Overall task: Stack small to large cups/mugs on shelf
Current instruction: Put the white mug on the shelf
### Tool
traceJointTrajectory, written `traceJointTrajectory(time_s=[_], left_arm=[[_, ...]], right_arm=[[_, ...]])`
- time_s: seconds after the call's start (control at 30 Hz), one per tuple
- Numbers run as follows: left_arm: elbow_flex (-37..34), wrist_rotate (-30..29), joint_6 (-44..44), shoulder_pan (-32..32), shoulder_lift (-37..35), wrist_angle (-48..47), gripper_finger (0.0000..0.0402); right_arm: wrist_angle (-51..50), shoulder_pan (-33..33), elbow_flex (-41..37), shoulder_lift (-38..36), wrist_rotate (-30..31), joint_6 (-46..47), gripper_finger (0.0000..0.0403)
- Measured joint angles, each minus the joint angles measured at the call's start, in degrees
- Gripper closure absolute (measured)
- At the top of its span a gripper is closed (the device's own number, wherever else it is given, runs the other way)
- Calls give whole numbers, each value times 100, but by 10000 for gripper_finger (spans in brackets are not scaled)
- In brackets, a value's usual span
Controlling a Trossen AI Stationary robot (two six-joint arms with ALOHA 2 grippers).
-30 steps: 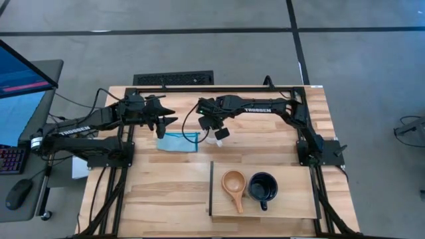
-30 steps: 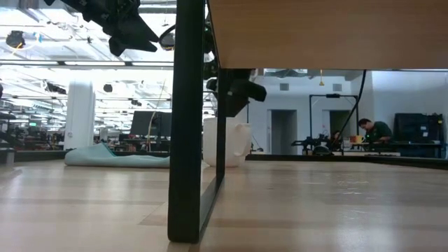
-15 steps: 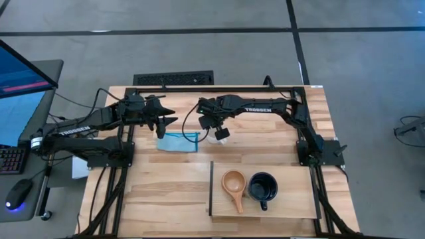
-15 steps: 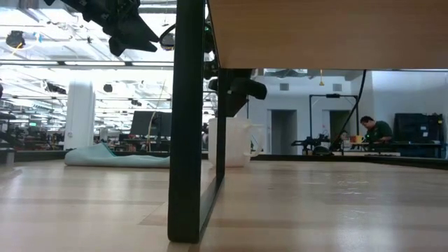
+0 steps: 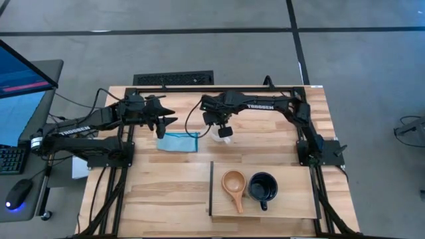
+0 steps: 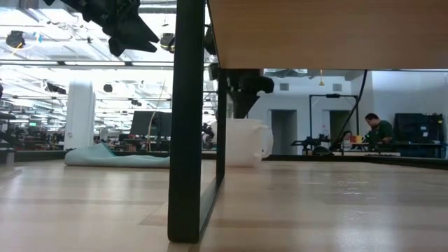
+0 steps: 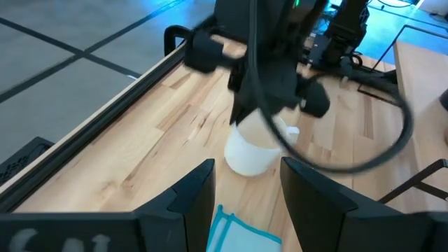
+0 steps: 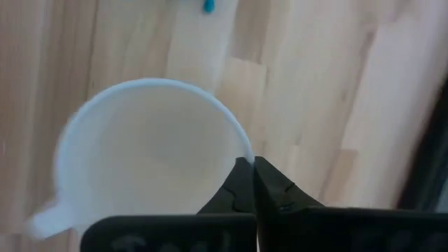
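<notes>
From above, you see a planked tabletop (image 5: pixel 166 172) on a grey floor. The shelf (image 5: pixel 292 192), a pale board at the table's near right, carries the tan wooden cup (image 5: pixel 233 180) and the black mug (image 5: pixel 263 186) side by side. The right gripper (image 5: pixel 224 130) sits over the white mug (image 5: pixel 219 138) behind the shelf, just right of the blue cloth (image 5: pixel 177 142). The left gripper (image 5: pixel 166 119) hovers above the cloth's far edge, fingers spread.

At table height, a hall with one person (image 6: pixel 379 130) lies beyond. The white mug (image 6: pixel 241 142) stands on the tabletop, the cloth (image 6: pixel 115 157) to its left.

In the left wrist view, the right arm reaches down onto the white mug (image 7: pixel 252 150).

In the right wrist view, the fingers (image 8: pixel 269 189) pinch the white mug's (image 8: pixel 150 157) rim, closed on it.
</notes>
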Motion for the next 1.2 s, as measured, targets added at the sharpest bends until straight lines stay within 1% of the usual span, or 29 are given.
traceJointTrajectory(time_s=[0.27,0.53,0.8,1.03,1.2], left_arm=[[0,2,0,-1,-2,-266,249],[0,2,244,0,-2,-329,249],[0,2,262,0,-2,-325,249],[0,2,271,-1,-2,-321,249],[0,2,352,-2,-2,-315,249]], right_arm=[[-271,-180,-1,-610,18,566,402],[-961,-279,1,-1226,-12,1041,403],[-1752,-277,1,-1865,-52,1590,403],[-2296,-282,8,-2474,-460,2196,403],[-2860,-280,10,-2858,-471,2804,403]])
